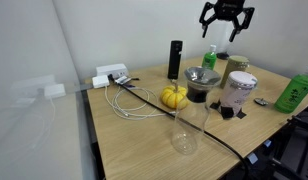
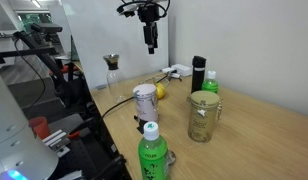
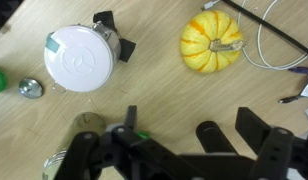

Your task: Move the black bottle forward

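Note:
The black bottle [image 1: 175,58] stands upright on the wooden table [image 1: 144,140] behind a small yellow pumpkin [image 1: 174,96]. It also shows in an exterior view [image 2: 198,73]. My gripper [image 1: 222,30] is open and empty, high above the table and off to the side of the bottle. In an exterior view it hangs fingers down [image 2: 150,44]. In the wrist view the open fingers [image 3: 190,122] frame the bottle's dark top [image 3: 209,135], which is well below them. The pumpkin [image 3: 212,43] lies beyond.
Around the bottle stand a white-lidded cup [image 1: 239,90], a clear glass [image 1: 184,130], a jar [image 1: 234,68] and green bottles [image 1: 297,90] [image 1: 210,57]. Cables and a power strip [image 1: 112,76] lie near the wall.

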